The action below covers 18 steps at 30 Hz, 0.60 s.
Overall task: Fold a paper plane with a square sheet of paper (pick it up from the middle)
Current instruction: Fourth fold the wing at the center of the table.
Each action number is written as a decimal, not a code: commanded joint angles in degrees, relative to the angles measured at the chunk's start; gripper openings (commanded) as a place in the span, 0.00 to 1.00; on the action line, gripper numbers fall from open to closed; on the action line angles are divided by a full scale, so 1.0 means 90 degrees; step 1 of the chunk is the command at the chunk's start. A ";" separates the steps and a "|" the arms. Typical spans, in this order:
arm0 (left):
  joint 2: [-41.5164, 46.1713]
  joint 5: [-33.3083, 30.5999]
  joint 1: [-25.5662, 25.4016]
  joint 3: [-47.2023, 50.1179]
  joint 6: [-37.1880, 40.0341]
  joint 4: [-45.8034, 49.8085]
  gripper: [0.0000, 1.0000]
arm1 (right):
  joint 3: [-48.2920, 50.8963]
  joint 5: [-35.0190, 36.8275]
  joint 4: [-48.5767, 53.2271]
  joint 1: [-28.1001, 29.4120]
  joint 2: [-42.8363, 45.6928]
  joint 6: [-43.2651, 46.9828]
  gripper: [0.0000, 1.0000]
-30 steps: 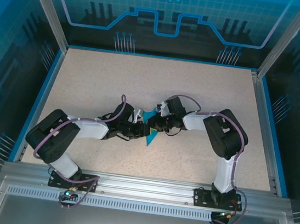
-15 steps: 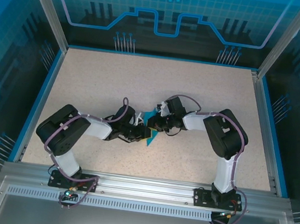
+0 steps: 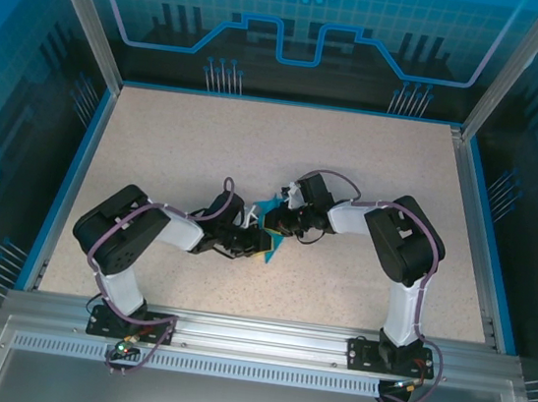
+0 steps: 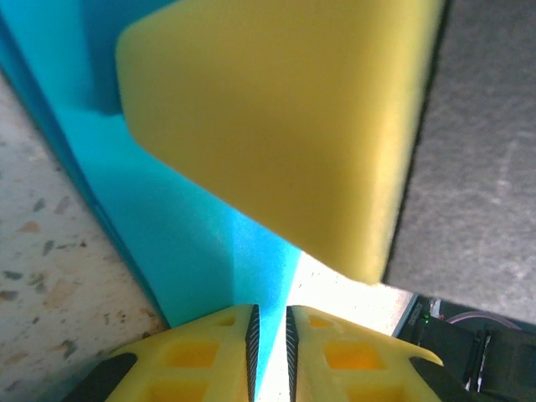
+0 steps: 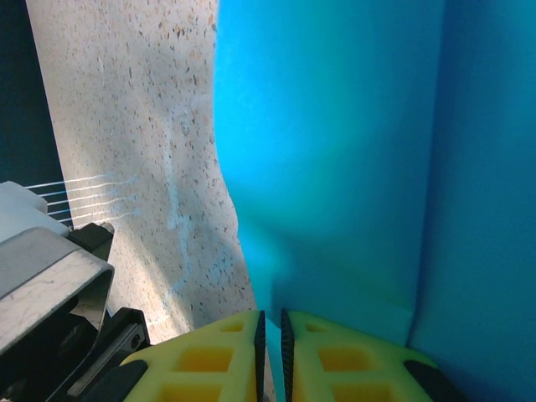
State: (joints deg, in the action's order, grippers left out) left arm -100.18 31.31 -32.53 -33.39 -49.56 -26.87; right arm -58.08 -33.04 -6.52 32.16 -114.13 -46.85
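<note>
Paper (image 3: pixel 269 229), thin and teal-blue, already creased into a small pointed shape, sits held between the two grippers near the middle of the speckled, stone-grained table (image 3: pixel 373 165). Up close in the left wrist view it is smooth and matte, with one straight, sharp edge running down against the tabletop. The left gripper (image 4: pixel 270 316) has yellow plastic fingers with square hollows and dark toothed inner faces, and they are pinched almost together on the paper's edge. The right gripper (image 5: pixel 270 318) is built the same way and is clamped just as tightly on a broad blue panel that bends softly beside a fold line.

Compared with a second ago, the left arm (image 3: pixel 136 233) has swung its elbow in toward the centre. Less of the paper's lower tip now shows beneath the grippers. The right arm (image 3: pixel 402 243) sits just where it was.
</note>
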 commanded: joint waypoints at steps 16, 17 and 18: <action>0.0262 0.0169 -0.0301 0.0064 0.0139 0.0225 0.23 | 0.0262 0.0402 0.0627 -0.0008 -0.0445 0.0084 0.16; 0.0196 0.0169 -0.0335 0.0067 0.0114 0.0178 0.23 | 0.0257 0.0397 0.0634 -0.0009 -0.0449 0.0089 0.16; 0.0116 0.0169 -0.0368 0.0057 0.0107 0.0133 0.23 | 0.0262 0.0407 0.0637 -0.0009 -0.0446 0.0084 0.16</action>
State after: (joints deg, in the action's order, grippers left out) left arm -97.30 31.40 -34.92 -33.36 -48.58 -24.45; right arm -58.06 -33.08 -6.55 32.12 -114.15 -46.85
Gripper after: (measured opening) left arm 0.229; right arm 0.163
